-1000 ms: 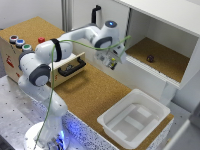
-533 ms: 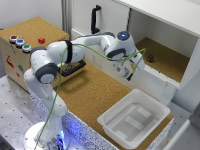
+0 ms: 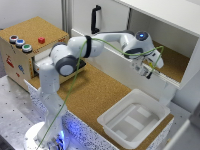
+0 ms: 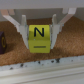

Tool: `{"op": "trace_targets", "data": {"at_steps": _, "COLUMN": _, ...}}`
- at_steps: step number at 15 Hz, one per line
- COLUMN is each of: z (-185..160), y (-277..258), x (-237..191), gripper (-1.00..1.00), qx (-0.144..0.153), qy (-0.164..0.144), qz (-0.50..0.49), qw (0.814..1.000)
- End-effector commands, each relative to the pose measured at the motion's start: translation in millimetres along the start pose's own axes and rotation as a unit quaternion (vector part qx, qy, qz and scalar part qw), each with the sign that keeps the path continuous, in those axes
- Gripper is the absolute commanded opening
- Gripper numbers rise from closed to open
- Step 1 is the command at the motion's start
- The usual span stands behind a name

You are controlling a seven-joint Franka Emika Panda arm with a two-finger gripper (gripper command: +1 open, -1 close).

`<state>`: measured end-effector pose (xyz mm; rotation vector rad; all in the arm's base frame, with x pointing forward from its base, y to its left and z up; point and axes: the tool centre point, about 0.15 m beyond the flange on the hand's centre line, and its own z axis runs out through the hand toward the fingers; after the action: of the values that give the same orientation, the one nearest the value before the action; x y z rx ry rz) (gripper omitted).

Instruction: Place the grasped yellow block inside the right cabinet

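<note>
A small yellow block (image 4: 39, 38) with a black letter on its face sits clamped between my two fingers, and my gripper (image 4: 39, 31) is shut on it. In the exterior view my gripper (image 3: 149, 69) hangs at the front lip of the right cabinet (image 3: 172, 62), the white-walled compartment with a cork-brown floor, and the block shows as a small yellow patch there. The wrist view shows the cork floor (image 4: 67, 44) behind the block and a white ledge (image 4: 45, 72) in front of it.
A dark block lies on the cork near the yellow one. A white tray (image 3: 132, 119) stands below the cabinet. The white door with a black handle (image 3: 94, 20) is at the back. A wooden drawer box with coloured buttons (image 3: 27, 42) stands at the exterior view's left.
The arm has swung steadily toward the exterior view's right, carrying my gripper from over the cork table to the cabinet's front opening.
</note>
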<state>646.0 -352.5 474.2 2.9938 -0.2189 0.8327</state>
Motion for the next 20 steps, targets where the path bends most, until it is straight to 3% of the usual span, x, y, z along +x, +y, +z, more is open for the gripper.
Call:
{"op": "trace_targets", "data": {"at_steps": 1, "z": 30.1, "y": 4.7, "x": 59.3, "gripper": -1.00, "qx": 0.052, "qy": -0.061, "qz": -0.024, "qw": 0.997}}
{"op": "trace_targets", "data": {"at_steps": 2, "z": 33.3, "y": -0.1, "x": 59.4, "gripper": -1.00, "qx": 0.044, "qy": -0.061, "qz": -0.034, "qw": 0.997}}
{"op": "trace_targets", "data": {"at_steps": 3, "z": 35.6, "y": -3.1, "x": 57.2, "gripper": 1.00, "qx": 0.033, "qy": -0.059, "qz": -0.038, "qw": 0.997}}
{"op": "trace_targets", "data": {"at_steps": 6, "z": 22.2, "y": -12.9, "x": 46.9, "gripper": 1.00, "qx": 0.005, "qy": -0.028, "qz": -0.048, "qw": 0.998}}
{"op": "trace_targets", "data": {"at_steps": 9, "z": -22.3, "y": -25.7, "x": 34.1, "gripper": 1.00, "qx": -0.009, "qy": 0.037, "qz": -0.050, "qw": 0.998}}
{"op": "trace_targets", "data": {"at_steps": 11, "z": -55.1, "y": -39.9, "x": 19.4, "gripper": 1.00, "qx": -0.016, "qy": 0.060, "qz": -0.071, "qw": 0.996}}
{"op": "trace_targets", "data": {"at_steps": 13, "z": -81.0, "y": -53.3, "x": -3.6, "gripper": 1.00, "qx": -0.014, "qy": 0.065, "qz": -0.081, "qw": 0.994}}
{"op": "trace_targets", "data": {"at_steps": 20, "z": -138.1, "y": -100.8, "x": -137.4, "gripper": 1.00, "qx": 0.009, "qy": 0.023, "qz": -0.055, "qw": 0.998}}
